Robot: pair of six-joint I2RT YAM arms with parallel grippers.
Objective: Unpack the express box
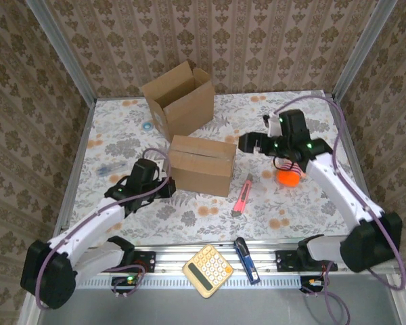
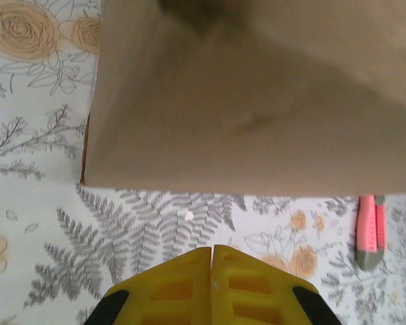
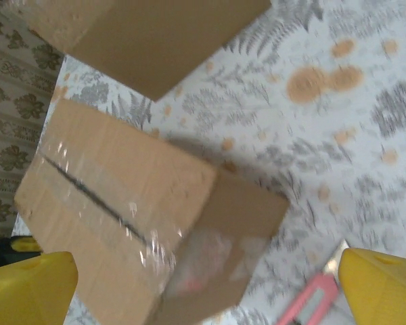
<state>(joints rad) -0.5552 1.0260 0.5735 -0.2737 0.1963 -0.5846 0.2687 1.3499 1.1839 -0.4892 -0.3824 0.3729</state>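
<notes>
left jaws clenched empty near taped box (image 1: 203, 164), right jaws released, apparently hovering beside it

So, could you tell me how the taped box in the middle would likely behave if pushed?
The taped box sits flat and squat, so it would probably slide rather than tip. Its sealed cardboard looks stiff, likely holding shape. The glossy tape may be slippery.

Closed box (image 1: 203, 164) sits mid-frame on table (image 1: 122, 128), with open box (image 1: 179, 100) just behind it at upper centre. Utility knife (image 1: 242, 194) lies by the closed box's lower right, ball (image 1: 289, 177) further right. Calculator (image 1: 208, 271) and small handheld tool (image 1: 246, 259) lie side by side at bottom centre on rail (image 1: 169, 254). Left gripper (image 1: 169, 188) is at the closed box's lower left, right gripper (image 1: 243, 143) at its upper right.
</notes>
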